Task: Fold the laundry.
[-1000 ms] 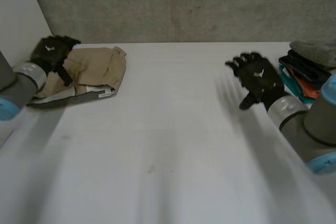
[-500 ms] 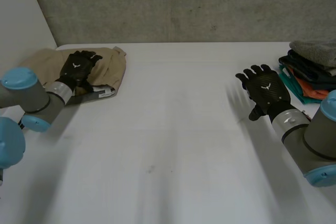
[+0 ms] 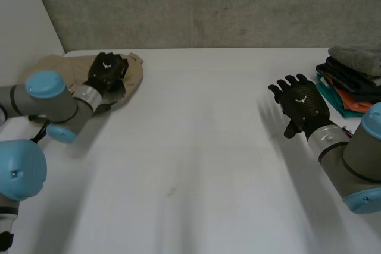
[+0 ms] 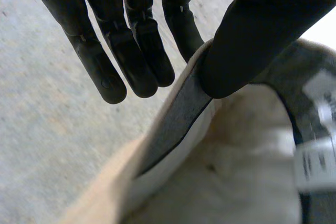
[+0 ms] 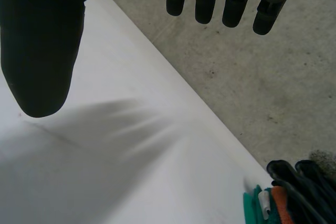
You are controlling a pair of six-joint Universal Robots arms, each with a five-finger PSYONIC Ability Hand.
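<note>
While the beige garment [image 3: 134,74] lies roughly folded at the far left corner of the table [image 3: 196,147], the left hand [image 3: 106,71] closes on it, thumb against its hem. The right hand [image 3: 302,104] hovers relaxed and empty near a pile of clothes [image 3: 351,78], which looks already folded.

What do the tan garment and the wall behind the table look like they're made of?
Tan garment: looks like soft woven cotton, matte, with limp folds and a grey-lined waistband. Wall: likely bare concrete, rough, grey, speckled.
</note>
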